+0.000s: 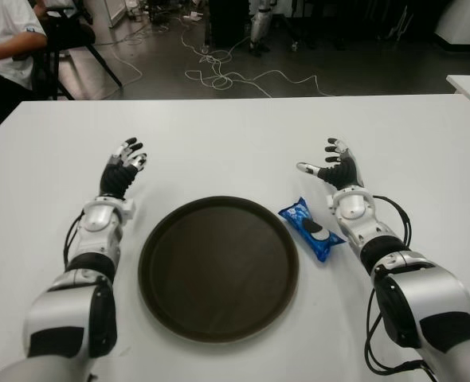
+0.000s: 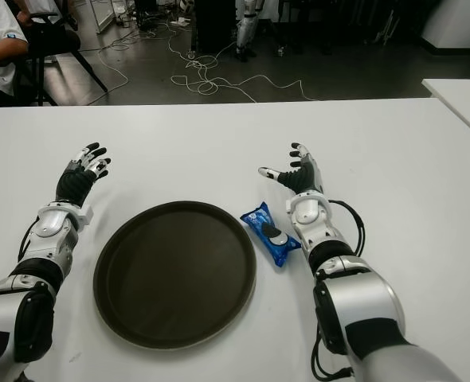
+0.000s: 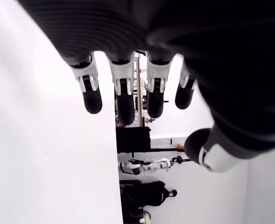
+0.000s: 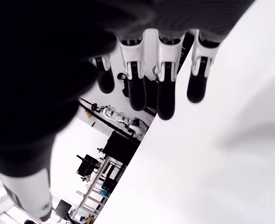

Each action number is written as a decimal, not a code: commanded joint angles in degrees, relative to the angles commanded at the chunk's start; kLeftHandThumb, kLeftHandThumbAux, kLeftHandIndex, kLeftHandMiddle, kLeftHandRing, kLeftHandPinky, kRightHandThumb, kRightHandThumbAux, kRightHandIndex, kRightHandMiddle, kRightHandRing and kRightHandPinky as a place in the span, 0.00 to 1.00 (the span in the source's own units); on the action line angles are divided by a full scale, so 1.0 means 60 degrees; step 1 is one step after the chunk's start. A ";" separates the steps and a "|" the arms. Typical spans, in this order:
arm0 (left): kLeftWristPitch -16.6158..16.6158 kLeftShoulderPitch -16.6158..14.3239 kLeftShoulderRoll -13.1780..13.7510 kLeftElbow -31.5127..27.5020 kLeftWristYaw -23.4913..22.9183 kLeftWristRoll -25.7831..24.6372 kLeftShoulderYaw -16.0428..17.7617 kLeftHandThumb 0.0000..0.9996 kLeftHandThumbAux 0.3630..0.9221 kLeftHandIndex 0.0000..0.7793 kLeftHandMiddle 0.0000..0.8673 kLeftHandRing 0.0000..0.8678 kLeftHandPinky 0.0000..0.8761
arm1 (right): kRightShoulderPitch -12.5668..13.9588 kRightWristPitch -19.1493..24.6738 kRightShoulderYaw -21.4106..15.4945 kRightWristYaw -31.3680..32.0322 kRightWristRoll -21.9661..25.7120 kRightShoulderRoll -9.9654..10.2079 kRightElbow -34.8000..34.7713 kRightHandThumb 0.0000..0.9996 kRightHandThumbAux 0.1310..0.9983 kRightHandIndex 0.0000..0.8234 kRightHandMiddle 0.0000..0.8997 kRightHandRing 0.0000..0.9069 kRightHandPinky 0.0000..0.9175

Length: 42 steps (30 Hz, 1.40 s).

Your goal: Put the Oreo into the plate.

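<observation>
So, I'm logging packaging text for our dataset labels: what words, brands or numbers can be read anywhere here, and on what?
None can be read.
Blue Oreo packet, on the table between the plate and the right hand: a cookie picture shows, but the lettering is too small to read.
Person's white shirt, far left: a dark mark, unreadable.
Plate, table, left hand: no text.
</observation>
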 joint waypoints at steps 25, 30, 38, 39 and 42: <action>0.0141 -0.0051 -0.0064 0.0019 0.0329 -0.0002 0.0022 0.05 0.48 0.14 0.17 0.14 0.12 | -0.0008 -0.0004 -0.0290 0.0328 0.0208 0.0013 0.0012 0.00 0.64 0.21 0.24 0.24 0.22; 0.0157 -0.0054 -0.0104 0.0020 0.0302 -0.0106 0.0109 0.01 0.46 0.17 0.18 0.15 0.12 | -0.0006 -0.0005 -0.0324 0.0351 0.0202 0.0013 0.0013 0.00 0.63 0.22 0.24 0.24 0.20; 0.0144 -0.0068 -0.0215 0.0013 0.0421 -0.0262 0.0262 0.00 0.42 0.19 0.19 0.14 0.12 | -0.0001 -0.0084 -0.0421 0.0411 0.0247 0.0019 0.0006 0.00 0.60 0.22 0.24 0.24 0.22; 0.0142 -0.0068 -0.0223 0.0011 0.0446 -0.0265 0.0260 0.00 0.40 0.19 0.19 0.14 0.12 | 0.0000 -0.0092 -0.0430 0.0421 0.0249 0.0019 0.0005 0.00 0.60 0.22 0.24 0.24 0.22; 0.0154 -0.0070 -0.0229 0.0006 0.0515 -0.0256 0.0239 0.00 0.38 0.18 0.19 0.14 0.12 | -0.0002 -0.0117 -0.0452 0.0453 0.0253 0.0018 0.0005 0.00 0.60 0.23 0.25 0.24 0.21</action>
